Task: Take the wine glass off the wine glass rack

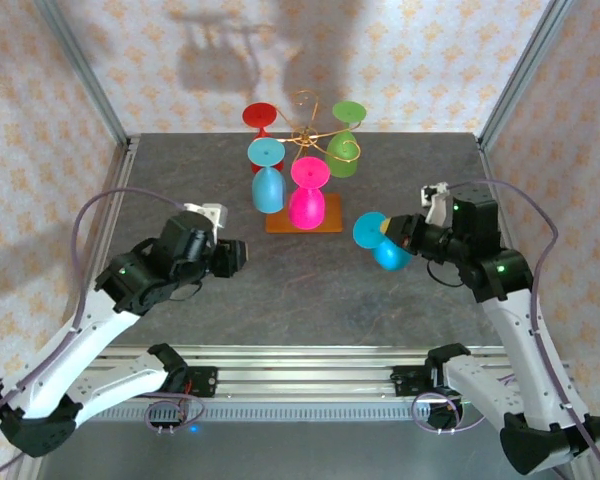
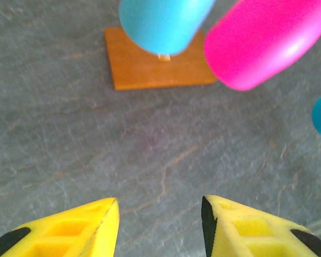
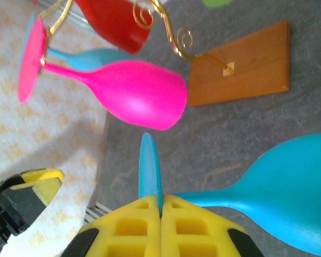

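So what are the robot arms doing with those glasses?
The right gripper is shut on the foot of a blue wine glass, clear of the wine glass rack. The left gripper is open over the table near the rack's base. Four more glasses hang on it: red, green, pink, light blue.

Bare table (image 1: 310, 290) fronts the rack (image 1: 332, 221), pink glass (image 1: 307, 200) overhanging

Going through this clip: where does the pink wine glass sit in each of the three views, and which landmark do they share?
Top external: the pink wine glass is at centre, hanging upside down over the wooden base.
Left wrist: upper right corner, where just its bowl is in frame.
Right wrist: left of centre, lying sideways in the picture.
Shared landmark: the wooden base.
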You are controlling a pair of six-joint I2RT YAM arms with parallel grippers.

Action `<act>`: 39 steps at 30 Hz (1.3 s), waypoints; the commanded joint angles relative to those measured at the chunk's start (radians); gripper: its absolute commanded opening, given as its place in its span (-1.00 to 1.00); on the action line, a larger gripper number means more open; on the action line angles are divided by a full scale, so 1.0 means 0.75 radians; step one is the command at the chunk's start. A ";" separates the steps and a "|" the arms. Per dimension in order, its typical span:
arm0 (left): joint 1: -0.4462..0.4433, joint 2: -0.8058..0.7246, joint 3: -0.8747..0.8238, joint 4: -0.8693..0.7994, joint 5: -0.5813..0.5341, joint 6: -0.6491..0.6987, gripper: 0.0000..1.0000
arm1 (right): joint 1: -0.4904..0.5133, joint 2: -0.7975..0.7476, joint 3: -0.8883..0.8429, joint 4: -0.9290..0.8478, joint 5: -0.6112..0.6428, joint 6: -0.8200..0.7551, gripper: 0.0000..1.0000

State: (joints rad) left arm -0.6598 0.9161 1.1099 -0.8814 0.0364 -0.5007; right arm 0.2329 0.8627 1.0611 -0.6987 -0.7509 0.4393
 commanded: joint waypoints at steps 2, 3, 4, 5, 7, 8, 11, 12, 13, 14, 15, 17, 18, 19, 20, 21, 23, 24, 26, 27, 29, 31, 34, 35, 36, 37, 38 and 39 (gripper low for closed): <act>-0.115 0.030 0.026 -0.110 -0.156 -0.177 -0.09 | 0.081 -0.063 -0.055 0.009 0.037 -0.120 -1.00; -0.129 0.028 0.017 -0.099 -0.156 -0.204 -0.08 | 0.102 -0.079 -0.074 0.025 0.067 -0.120 -1.00; -0.140 0.025 0.005 -0.082 -0.147 -0.224 -0.08 | 0.121 -0.088 -0.086 0.039 0.078 -0.124 -1.00; -0.146 0.024 -0.009 -0.063 -0.134 -0.244 -0.07 | 0.140 -0.096 -0.102 0.053 0.093 -0.131 -1.00; -0.158 0.033 -0.020 -0.045 -0.104 -0.266 -0.06 | 0.193 -0.099 -0.114 0.067 0.134 -0.151 -1.00; -0.159 0.043 -0.018 -0.046 -0.099 -0.273 -0.05 | 0.229 -0.099 -0.116 0.068 0.171 -0.160 -1.00; -0.160 0.082 -0.011 -0.041 -0.083 -0.294 -0.04 | 0.361 -0.105 -0.148 0.102 0.306 -0.172 -1.00; -0.161 0.096 -0.010 -0.035 -0.075 -0.305 -0.04 | 0.412 -0.103 -0.166 0.131 0.357 -0.181 -1.00; -0.160 0.106 -0.009 -0.028 -0.068 -0.310 -0.04 | 0.458 -0.096 -0.174 0.146 0.400 -0.189 -1.00; -0.161 0.117 -0.008 -0.019 -0.058 -0.314 -0.04 | 0.519 -0.080 -0.175 0.147 0.452 -0.202 -1.00; -0.160 0.122 -0.011 -0.015 -0.055 -0.320 -0.04 | 0.584 -0.064 -0.176 0.147 0.514 -0.220 -1.00; -0.160 0.112 -0.044 0.018 -0.050 -0.344 -0.04 | 0.721 -0.033 -0.181 0.154 0.664 -0.253 -1.00; -0.158 0.098 -0.069 0.038 -0.049 -0.360 -0.04 | 0.795 -0.014 -0.181 0.163 0.746 -0.272 -1.00; -0.157 0.084 -0.095 0.053 -0.049 -0.376 -0.04 | 0.859 0.004 -0.181 0.173 0.801 -0.284 -1.00; -0.157 0.063 -0.124 0.071 -0.040 -0.391 -0.03 | 0.927 0.025 -0.181 0.190 0.863 -0.293 -1.00; -0.156 0.043 -0.154 0.083 -0.027 -0.406 -0.01 | 0.993 0.047 -0.179 0.203 0.928 -0.299 -1.00; -0.152 -0.004 -0.225 0.110 0.008 -0.449 0.00 | 1.105 0.095 -0.170 0.221 1.030 -0.318 -1.00; -0.150 -0.028 -0.262 0.119 0.030 -0.472 0.00 | 1.151 0.121 -0.161 0.226 1.076 -0.329 -1.00; -0.141 -0.104 -0.360 0.143 0.066 -0.543 0.02 | 1.238 0.173 -0.142 0.247 1.146 -0.359 -1.00; -0.129 -0.152 -0.411 0.160 0.088 -0.579 0.05 | 1.276 0.195 -0.139 0.265 1.185 -0.371 -1.00; -0.107 -0.255 -0.497 0.185 0.132 -0.654 0.09 | 1.336 0.221 -0.142 0.313 1.254 -0.401 -1.00; -0.085 -0.360 -0.567 0.202 0.173 -0.724 0.12 | 1.370 0.244 -0.147 0.356 1.297 -0.420 -1.00; -0.072 -0.494 -0.628 0.197 0.202 -0.809 0.13 | 1.399 0.291 -0.153 0.418 1.316 -0.437 -1.00; -0.067 -0.521 -0.633 0.183 0.205 -0.832 0.13 | 1.418 0.313 -0.153 0.436 1.342 -0.444 -1.00; -0.065 -0.536 -0.635 0.174 0.213 -0.848 0.13 | 1.445 0.333 -0.149 0.451 1.373 -0.453 -1.00; -0.063 -0.542 -0.637 0.174 0.230 -0.864 0.13 | 1.473 0.363 -0.141 0.463 1.411 -0.462 -1.00; -0.063 -0.539 -0.637 0.182 0.257 -0.879 0.12 | 1.498 0.390 -0.131 0.472 1.447 -0.466 -1.00; -0.063 -0.531 -0.636 0.189 0.276 -0.893 0.11 | 1.516 0.414 -0.121 0.481 1.470 -0.470 -1.00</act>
State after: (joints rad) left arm -0.7170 0.5125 0.6418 -0.7708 0.1902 -1.0908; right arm 1.3293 1.1370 0.9337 -0.4030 0.2291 0.1207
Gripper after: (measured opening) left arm 0.559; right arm 0.047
